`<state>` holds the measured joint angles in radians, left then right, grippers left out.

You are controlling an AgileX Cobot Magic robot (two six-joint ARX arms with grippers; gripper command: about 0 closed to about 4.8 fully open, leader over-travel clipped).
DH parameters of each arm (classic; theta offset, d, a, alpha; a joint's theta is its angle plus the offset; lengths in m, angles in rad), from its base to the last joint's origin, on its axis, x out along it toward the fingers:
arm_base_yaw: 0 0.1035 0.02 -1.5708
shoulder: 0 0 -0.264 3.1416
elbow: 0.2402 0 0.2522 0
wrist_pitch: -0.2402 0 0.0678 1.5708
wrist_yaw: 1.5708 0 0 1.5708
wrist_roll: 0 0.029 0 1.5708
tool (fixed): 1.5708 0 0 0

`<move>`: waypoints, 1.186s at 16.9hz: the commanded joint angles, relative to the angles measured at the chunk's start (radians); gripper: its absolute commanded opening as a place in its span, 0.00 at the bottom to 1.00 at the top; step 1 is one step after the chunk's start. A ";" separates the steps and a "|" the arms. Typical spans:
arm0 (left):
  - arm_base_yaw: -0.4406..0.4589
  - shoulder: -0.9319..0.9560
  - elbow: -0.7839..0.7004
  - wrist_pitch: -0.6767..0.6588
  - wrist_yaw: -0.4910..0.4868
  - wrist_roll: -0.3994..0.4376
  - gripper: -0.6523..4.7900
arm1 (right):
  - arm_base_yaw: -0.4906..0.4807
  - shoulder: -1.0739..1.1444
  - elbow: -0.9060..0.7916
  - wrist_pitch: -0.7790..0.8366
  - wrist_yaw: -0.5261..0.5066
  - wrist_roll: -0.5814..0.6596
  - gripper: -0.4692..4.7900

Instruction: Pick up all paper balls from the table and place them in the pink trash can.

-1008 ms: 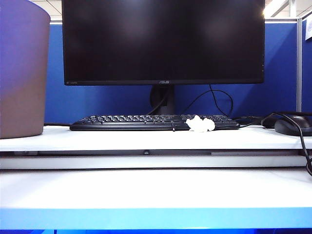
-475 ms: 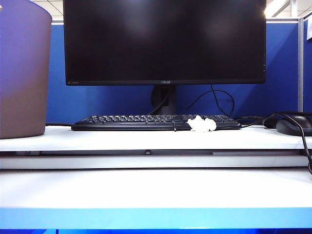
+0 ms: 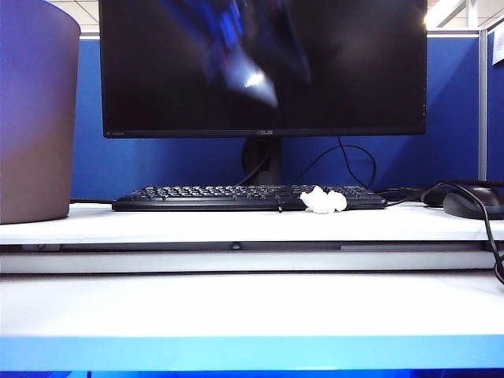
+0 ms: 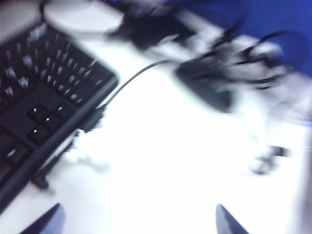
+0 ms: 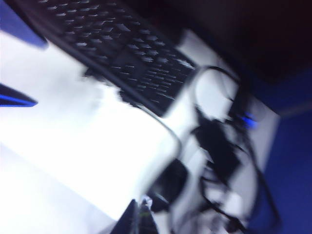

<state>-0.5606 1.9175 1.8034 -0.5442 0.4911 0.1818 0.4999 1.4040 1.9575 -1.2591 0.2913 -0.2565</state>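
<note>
**Desk:** How did the fingers stand?

**Photographer:** The left gripper point(image 4: 135, 222) had its two dark fingertips point(image 4: 48, 222) spread wide apart, nothing between them, above the white desk surface of the table point(image 4: 165, 161). The right gripper point(image 5: 139, 219) showed its tips pressed together, holding nothing, over the same table, near a dark computer mouse point(image 5: 168, 185) and tangled black cables point(image 5: 229, 161). Both wrist views were badly smeared.

**Desk:** And the paper?

**Photographer:** One small crumpled white paper ball point(image 3: 323, 201) lay on the table, touching the front edge of the black keyboard point(image 3: 236, 197) towards its right end. In the left wrist view it was a pale blur point(image 4: 85, 153) just beside the keyboard's corner. The tall, dull pinkish-brown trash can point(image 3: 35, 118) stood at far left, well apart from it.

**Desk:** Any change from half a second before?

**Photographer:** The ball, keyboard and can were in the same places. The black monitor screen point(image 3: 264, 67), in clear view earlier, was partly hidden by the blurred left gripper point(image 3: 248, 59).
</note>
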 commanded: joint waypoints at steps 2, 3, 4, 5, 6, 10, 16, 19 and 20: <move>-0.005 0.161 0.002 0.189 -0.039 -0.080 0.86 | -0.006 -0.100 0.004 -0.022 0.011 0.048 0.08; -0.005 0.204 0.002 0.249 -0.038 -0.094 0.86 | -0.006 -0.122 0.004 -0.038 0.008 0.048 0.08; -0.011 0.227 0.002 0.284 -0.040 -0.093 0.86 | -0.006 -0.129 0.004 -0.057 0.001 0.050 0.08; -0.018 0.244 0.002 0.311 -0.043 -0.092 0.86 | -0.006 -0.134 0.004 -0.079 0.001 0.063 0.08; -0.021 0.257 0.002 0.338 -0.044 -0.092 0.86 | -0.006 -0.134 0.004 -0.107 0.002 0.075 0.08; -0.047 0.310 0.002 0.418 -0.107 -0.077 0.86 | -0.006 -0.137 0.003 -0.121 0.002 0.093 0.08; -0.055 0.370 0.002 0.430 -0.202 -0.059 0.10 | -0.006 -0.139 0.003 -0.121 0.002 0.092 0.08; -0.057 0.344 0.003 0.414 -0.196 -0.074 0.11 | -0.006 -0.139 0.003 -0.121 0.002 0.092 0.08; -0.057 0.295 0.003 0.388 -0.175 -0.074 0.11 | -0.006 -0.139 0.004 -0.121 0.001 0.092 0.08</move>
<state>-0.6159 2.2650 1.8011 -0.1577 0.2935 0.1081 0.4938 1.2694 1.9579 -1.3899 0.2920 -0.1696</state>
